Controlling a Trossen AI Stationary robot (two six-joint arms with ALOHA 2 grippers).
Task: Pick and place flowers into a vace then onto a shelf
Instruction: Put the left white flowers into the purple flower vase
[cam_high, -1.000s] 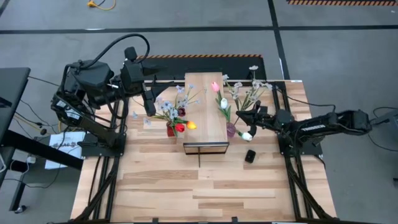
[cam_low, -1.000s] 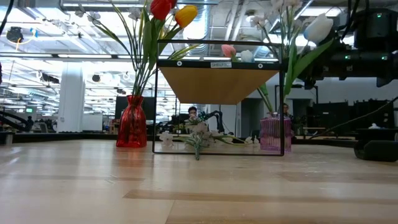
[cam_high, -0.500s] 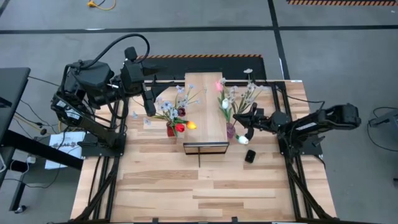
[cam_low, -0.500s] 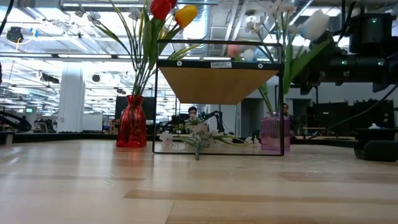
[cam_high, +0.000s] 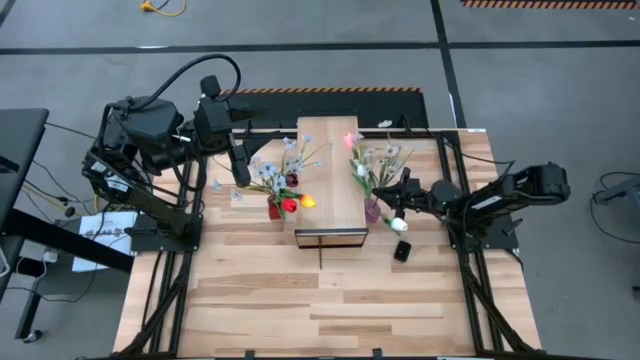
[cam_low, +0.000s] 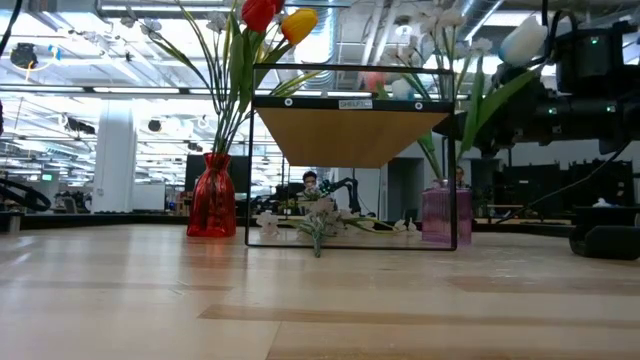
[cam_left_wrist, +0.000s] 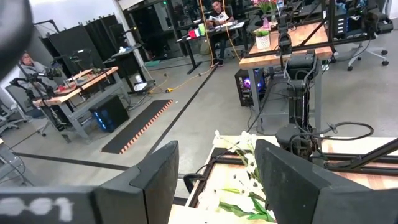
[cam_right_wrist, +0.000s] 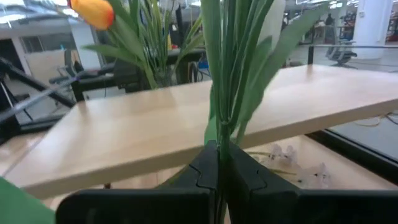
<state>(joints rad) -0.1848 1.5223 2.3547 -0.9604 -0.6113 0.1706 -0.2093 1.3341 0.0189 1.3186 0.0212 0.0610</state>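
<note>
Right gripper (cam_right_wrist: 217, 168) clamped on a bunch of green stems (cam_right_wrist: 225, 68), jaws pressed together around them. Stems rising straight out from between the fingertips, with a white tulip (cam_low: 524, 40) at the bunch's outer side. Just below the jaws, a pink vase (cam_low: 437, 214) on the table (cam_high: 300, 290), beside the shelf (cam_high: 329, 180). Beyond the jaws, across the shelf, a red vase (cam_low: 211, 196) holding red and yellow tulips (cam_low: 281, 18). Small white label (cam_low: 353, 103) on the shelf's front edge, writing too small to read. Left gripper (cam_left_wrist: 214, 177) held high to the left of the shelf, fingers spread apart, nothing between them; pale blossoms (cam_left_wrist: 239, 163) lying past them.
</note>
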